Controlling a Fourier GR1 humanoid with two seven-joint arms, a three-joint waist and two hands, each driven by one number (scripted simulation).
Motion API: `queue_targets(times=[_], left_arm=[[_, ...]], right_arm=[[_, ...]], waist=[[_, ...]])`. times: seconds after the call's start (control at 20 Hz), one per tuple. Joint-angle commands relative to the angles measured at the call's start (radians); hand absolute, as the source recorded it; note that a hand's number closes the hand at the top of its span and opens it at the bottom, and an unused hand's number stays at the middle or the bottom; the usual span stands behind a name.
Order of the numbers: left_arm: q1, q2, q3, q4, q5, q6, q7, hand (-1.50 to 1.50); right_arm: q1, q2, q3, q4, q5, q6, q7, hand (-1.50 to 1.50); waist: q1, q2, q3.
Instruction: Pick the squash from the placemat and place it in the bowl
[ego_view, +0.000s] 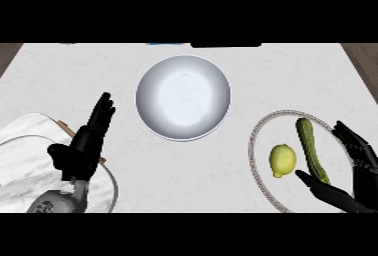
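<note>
Step in hand, by the look of it: closing on the squash (312, 150), a long dark-green one lying lengthwise on the round placemat (260, 131) at right, just beside a lemon (282, 160). Best taken across the middle, thumb kept off the lemon, then lifted and carried left to the white bowl (183, 97) at the worktop (74, 75) centre. Right hand (353, 170) spread wide around the squash's near end, holding nothing yet. Left hand (83, 145) resting open, fingers straight, at left over a marble board (29, 155).

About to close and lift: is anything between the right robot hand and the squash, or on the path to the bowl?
Nothing visible blocks either. The right robot hand already brackets the squash; the lemon lies beside it, bowl side.
</note>
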Motion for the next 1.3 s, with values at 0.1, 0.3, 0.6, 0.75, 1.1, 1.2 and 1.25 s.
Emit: queue_targets(times=[0.1,0.3,0.6,0.75,1.1,1.2,1.25], left_arm=[[-0.004,-0.014,0.015,0.022,-0.01,-0.038,-0.017,0.0],[-0.028,-0.02,0.018,0.029,-0.015,-0.047,0.013,0.0],[-0.078,-0.015,0.052,0.035,-0.016,-0.071,0.044,0.0],[-0.044,-0.066,0.023,0.061,-0.039,-0.053,-0.003,0.0],[0.0,-0.087,0.027,-0.003,-0.09,-0.032,0.011,0.0],[-0.043,-0.09,0.085,0.134,-0.044,-0.103,-0.078,0.0],[0.008,-0.108,0.037,0.049,-0.104,-0.056,-0.049,0.0]], right_arm=[[0.127,-0.101,-0.078,-0.283,0.061,-0.071,0.172,-1.5],[0.055,-0.205,-0.109,-0.31,0.14,-0.092,0.453,-1.5],[-0.014,-0.28,-0.102,-0.333,0.09,0.031,0.73,-1.5],[-0.021,-0.348,-0.135,-0.263,0.049,0.136,0.77,-1.5],[-0.095,-0.292,-0.03,-0.222,0.142,0.193,0.934,-1.5],[-0.137,-0.248,0.022,-0.151,0.175,0.202,0.916,-1.5],[-0.101,-0.23,-0.003,-0.127,0.179,0.227,0.857,-1.5]], waist=[[0.006,0.0,-0.002],[0.017,0.002,-0.002],[0.022,0.004,-0.001],[0.02,0.004,-0.001],[0.025,0.002,0.0],[0.025,0.005,0.0],[0.024,0.003,0.0]])
